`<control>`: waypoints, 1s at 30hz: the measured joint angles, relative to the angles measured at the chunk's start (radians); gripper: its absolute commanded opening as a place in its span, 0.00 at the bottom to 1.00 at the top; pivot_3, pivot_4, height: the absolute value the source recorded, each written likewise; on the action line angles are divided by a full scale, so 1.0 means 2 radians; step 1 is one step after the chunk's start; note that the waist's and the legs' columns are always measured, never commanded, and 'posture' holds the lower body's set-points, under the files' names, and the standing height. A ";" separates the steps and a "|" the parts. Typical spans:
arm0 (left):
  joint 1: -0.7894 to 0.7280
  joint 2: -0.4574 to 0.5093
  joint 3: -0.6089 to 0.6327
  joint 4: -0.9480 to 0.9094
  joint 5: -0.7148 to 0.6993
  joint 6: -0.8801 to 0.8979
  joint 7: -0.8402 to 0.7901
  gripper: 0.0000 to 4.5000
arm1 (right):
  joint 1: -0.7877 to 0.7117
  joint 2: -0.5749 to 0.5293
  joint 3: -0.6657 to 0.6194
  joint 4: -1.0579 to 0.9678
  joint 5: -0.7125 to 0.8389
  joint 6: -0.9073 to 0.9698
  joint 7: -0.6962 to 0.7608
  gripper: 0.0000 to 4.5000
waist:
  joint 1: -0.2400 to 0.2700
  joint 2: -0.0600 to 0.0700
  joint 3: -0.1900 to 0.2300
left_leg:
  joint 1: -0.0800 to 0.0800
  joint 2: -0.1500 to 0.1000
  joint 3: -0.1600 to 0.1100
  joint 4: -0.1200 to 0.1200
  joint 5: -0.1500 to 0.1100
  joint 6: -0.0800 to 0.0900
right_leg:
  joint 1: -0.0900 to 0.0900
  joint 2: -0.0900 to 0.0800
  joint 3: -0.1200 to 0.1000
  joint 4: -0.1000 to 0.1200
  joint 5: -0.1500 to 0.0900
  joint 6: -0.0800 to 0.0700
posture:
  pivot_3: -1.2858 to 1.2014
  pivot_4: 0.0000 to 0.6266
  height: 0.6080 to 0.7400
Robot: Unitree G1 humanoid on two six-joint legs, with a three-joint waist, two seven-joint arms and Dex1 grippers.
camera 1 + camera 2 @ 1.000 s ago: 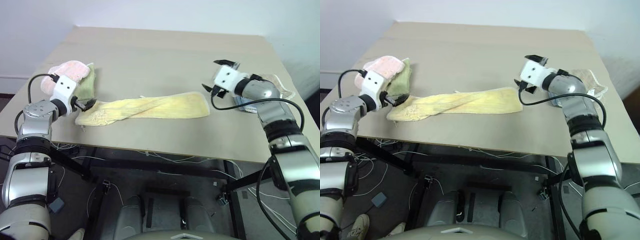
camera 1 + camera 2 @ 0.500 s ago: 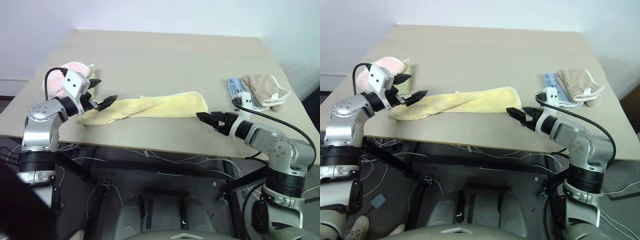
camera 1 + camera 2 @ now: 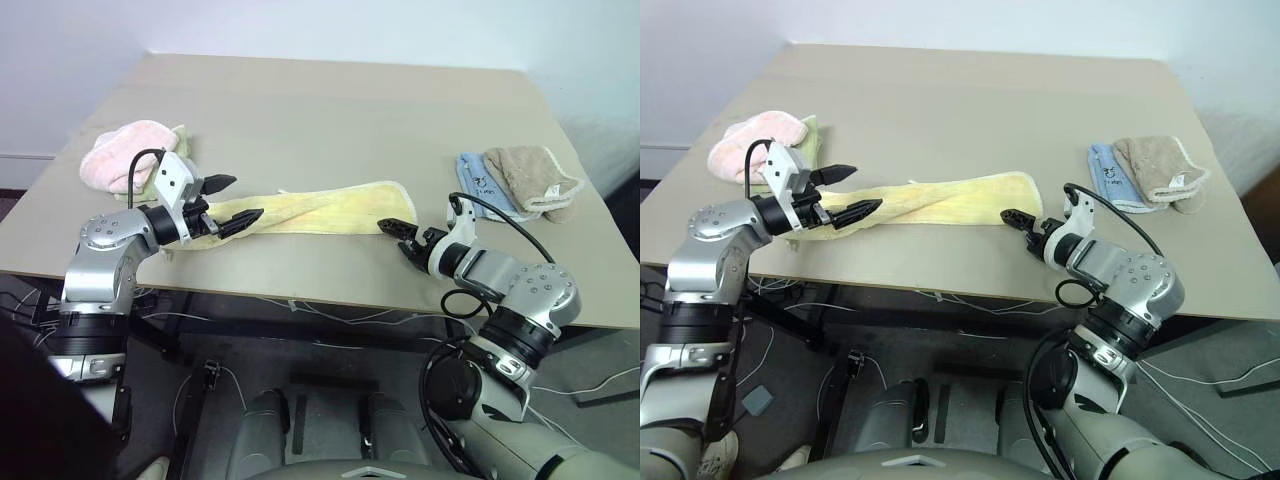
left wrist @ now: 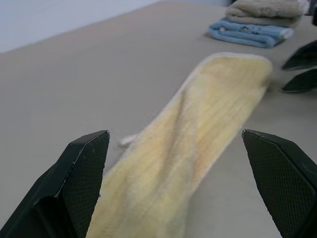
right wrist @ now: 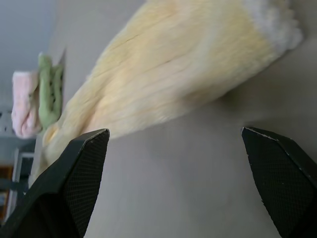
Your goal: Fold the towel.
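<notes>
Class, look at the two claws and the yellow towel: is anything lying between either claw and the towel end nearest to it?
Nothing visible. The left claw hovers open at one end of the towel, the right claw open beside the other end, with bare table between. The pink towel and the folded cloths lie off to the sides.

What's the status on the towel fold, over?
Left hand open, right hand open, one at each end. Towel stretched long, unfolded. Nothing in the way.

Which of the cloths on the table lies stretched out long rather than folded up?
The pale yellow towel, a long strip between both open grippers; the others sit folded in small piles.
</notes>
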 measured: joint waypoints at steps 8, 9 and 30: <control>0.026 0.008 -0.002 -0.038 -0.013 0.028 -0.016 1.00 | -0.046 0.001 -0.008 0.135 0.007 -0.126 -0.031 1.00 | -0.010 0.000 0.000 | 0.003 0.000 0.000 0.000 0.000 -0.001 | 0.002 0.000 0.000 -0.001 0.001 -0.002 | 0.52 0.24 0.91; 0.029 0.008 -0.002 -0.040 -0.014 0.029 -0.017 1.00 | -0.053 0.000 -0.008 0.156 0.009 -0.148 -0.035 1.00 | -0.012 0.000 0.000 | 0.003 0.000 0.000 0.000 -0.001 -0.001 | 0.002 0.000 0.000 -0.001 0.002 -0.002 | 0.52 0.24 0.91; 0.049 0.001 -0.007 -0.065 -0.024 0.047 -0.011 1.00 | -0.042 -0.054 0.009 0.196 0.087 -0.291 -0.098 0.01 | -0.007 0.001 0.001 | -0.005 -0.001 0.000 -0.008 0.006 0.004 | -0.005 0.000 -0.001 -0.009 0.008 0.000 | 0.52 0.24 0.91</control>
